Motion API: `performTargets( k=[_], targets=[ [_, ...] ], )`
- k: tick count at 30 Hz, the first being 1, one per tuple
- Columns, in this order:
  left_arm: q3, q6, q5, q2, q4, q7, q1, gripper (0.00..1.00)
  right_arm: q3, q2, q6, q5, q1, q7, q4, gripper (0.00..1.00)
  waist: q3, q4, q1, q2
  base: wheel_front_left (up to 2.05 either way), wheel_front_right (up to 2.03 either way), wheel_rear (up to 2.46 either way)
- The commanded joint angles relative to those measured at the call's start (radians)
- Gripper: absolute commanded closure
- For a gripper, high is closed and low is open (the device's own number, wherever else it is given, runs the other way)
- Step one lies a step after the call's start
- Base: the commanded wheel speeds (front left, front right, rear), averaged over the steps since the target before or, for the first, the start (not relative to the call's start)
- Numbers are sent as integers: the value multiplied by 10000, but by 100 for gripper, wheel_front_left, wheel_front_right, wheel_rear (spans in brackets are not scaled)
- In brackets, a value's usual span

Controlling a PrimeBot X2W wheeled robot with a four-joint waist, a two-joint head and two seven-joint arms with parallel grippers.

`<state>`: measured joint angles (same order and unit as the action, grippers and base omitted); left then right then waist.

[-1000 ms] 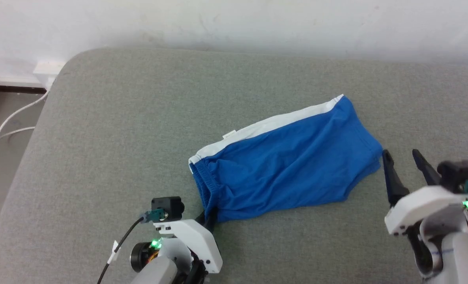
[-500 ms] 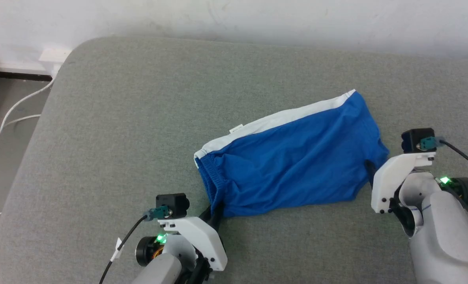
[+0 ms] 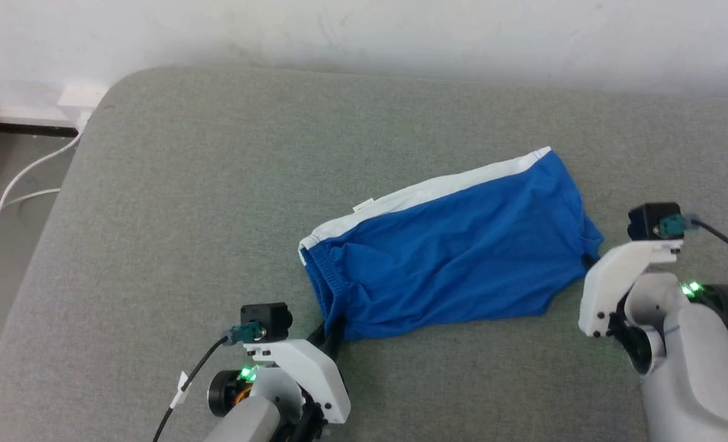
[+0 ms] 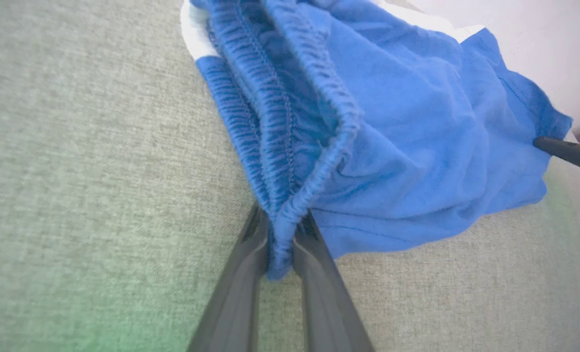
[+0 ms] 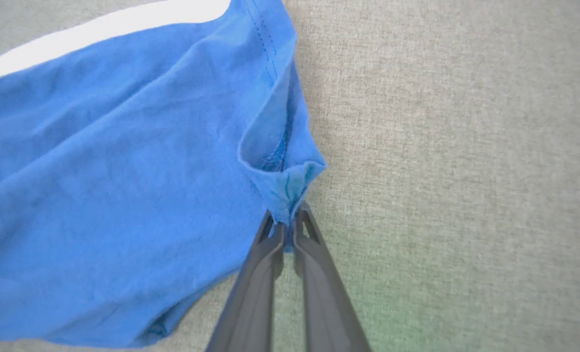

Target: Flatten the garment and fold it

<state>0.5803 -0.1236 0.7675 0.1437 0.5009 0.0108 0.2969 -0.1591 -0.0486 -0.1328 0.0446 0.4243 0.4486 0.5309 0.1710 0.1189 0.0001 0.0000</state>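
Note:
The garment (image 3: pixel 456 252), bright blue shorts with a white side stripe, lies spread on the grey cushion (image 3: pixel 216 184). Its gathered waistband (image 4: pixel 290 146) is at the near left, and my left gripper (image 3: pixel 333 328) (image 4: pixel 280 230) is shut on that waistband's lower corner. At the right, my right gripper (image 3: pixel 588 261) (image 5: pixel 285 222) is shut on the hem corner of a leg opening (image 5: pixel 280 166). A dark fingertip (image 4: pixel 564 149) of the right gripper shows in the left wrist view, touching the far hem. A small white tag (image 3: pixel 363 205) sticks out from the stripe's edge.
The cushion's rounded corner is at the upper left, with floor and white cables (image 3: pixel 26 178) beyond it. A white wall (image 3: pixel 401 31) runs along the back. Bare grey fabric surrounds the garment on all sides.
My right gripper swung in to the leg hem and shut on it; a second ago it stood open beside the garment. The left grip is unchanged. The camera shifted slightly.

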Motion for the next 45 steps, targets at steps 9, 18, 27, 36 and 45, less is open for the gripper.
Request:
performTargets(
  k=[9,18,27,36,45],
  targets=[
    [8,-213,117,717,-718,-343,-703,100,348,-17,21,1283,-3030,-104,-3577,100,-533,-330,-1,0,0,0,0],
    [-27,-556,317,1372,-2196,-1035,-1424,100,156,-16,21,2347,-5261,168,-5274,100,-614,-512,-1,0,0,0,0],
    [111,-614,370,1274,-2365,-1057,-1616,0,349,-16,21,2336,-4889,-681,-3624,0,-610,-533,-1,0,0,0,0],
    [-496,-626,-99,1524,-2637,995,-1814,0,-92,-16,21,2404,-4442,-2262,-4403,0,-661,-486,-1,0,0,0,0],
    [-2193,-387,-1937,1492,-3322,2501,-1379,0,-306,-16,21,1710,-3345,-2448,-3496,0,-602,-291,-1,0,0,0,0]
  ],
)
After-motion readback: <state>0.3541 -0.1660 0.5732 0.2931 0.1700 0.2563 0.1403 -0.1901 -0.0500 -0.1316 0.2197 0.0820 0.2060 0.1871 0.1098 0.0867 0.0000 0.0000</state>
